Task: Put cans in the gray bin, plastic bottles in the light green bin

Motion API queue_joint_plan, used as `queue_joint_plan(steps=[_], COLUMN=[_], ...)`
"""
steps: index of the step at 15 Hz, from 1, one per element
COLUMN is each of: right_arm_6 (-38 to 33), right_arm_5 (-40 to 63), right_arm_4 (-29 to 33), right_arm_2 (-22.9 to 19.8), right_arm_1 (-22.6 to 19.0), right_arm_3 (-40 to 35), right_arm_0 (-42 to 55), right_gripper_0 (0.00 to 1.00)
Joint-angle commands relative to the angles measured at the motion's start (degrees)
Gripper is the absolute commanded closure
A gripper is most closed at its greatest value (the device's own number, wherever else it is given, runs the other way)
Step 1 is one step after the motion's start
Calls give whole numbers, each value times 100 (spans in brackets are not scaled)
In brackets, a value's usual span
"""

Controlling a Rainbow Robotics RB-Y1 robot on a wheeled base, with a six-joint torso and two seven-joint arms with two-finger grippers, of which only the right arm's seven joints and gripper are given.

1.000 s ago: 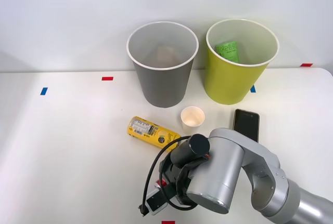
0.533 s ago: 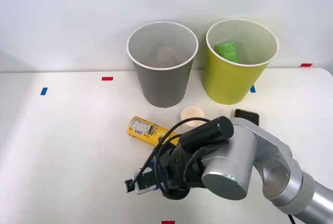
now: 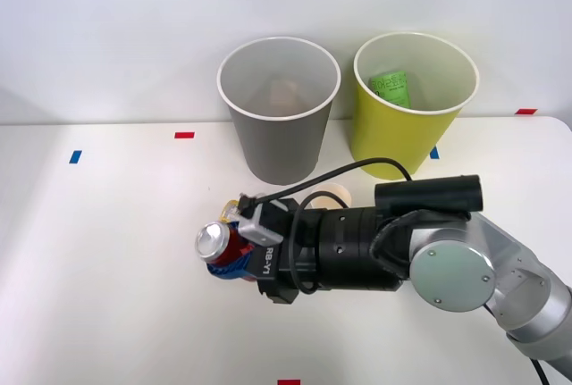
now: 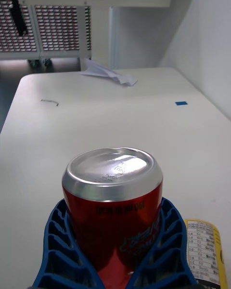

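My right gripper [image 3: 231, 254] is shut on the red soda can [image 3: 217, 242], held roughly upright above the table with its silver end pointing up. In the wrist view the can [image 4: 113, 204] sits between the blue ribbed fingers [image 4: 60, 243]. The yellow bottle [image 4: 205, 250] lies on the table right beside the can, mostly hidden behind the gripper in the front view. The gray bin [image 3: 280, 108] stands behind the gripper, and the light green bin [image 3: 413, 104] is to its right with a green item inside.
A white paper cup [image 3: 338, 191] stands just behind my wrist, partly hidden by the cable. Blue and red tape marks [image 3: 75, 156] dot the white table [image 3: 107, 269]. In the wrist view, crumpled paper [image 4: 108, 73] lies on the far table edge.
The arm has swung up and leftward, rotating the wrist so the gripper points left. The red can is now lifted off the table in the fingers. The phone is now hidden behind the arm.
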Motion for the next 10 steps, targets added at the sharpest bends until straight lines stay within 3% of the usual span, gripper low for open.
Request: queue_joint_plan(steps=[1,7,10], right_arm_6=[45,36,-52], right_arm_5=[-860,-1739,-1845], right_arm_4=[-313,-340,-331], right_arm_2=[-178,-749,-1074], right_arm_1=[3,249,583], right_arm_3=[-290,-387,-106], right_arm_0=[309,230,-77], right_gripper_0=[100,100,100])
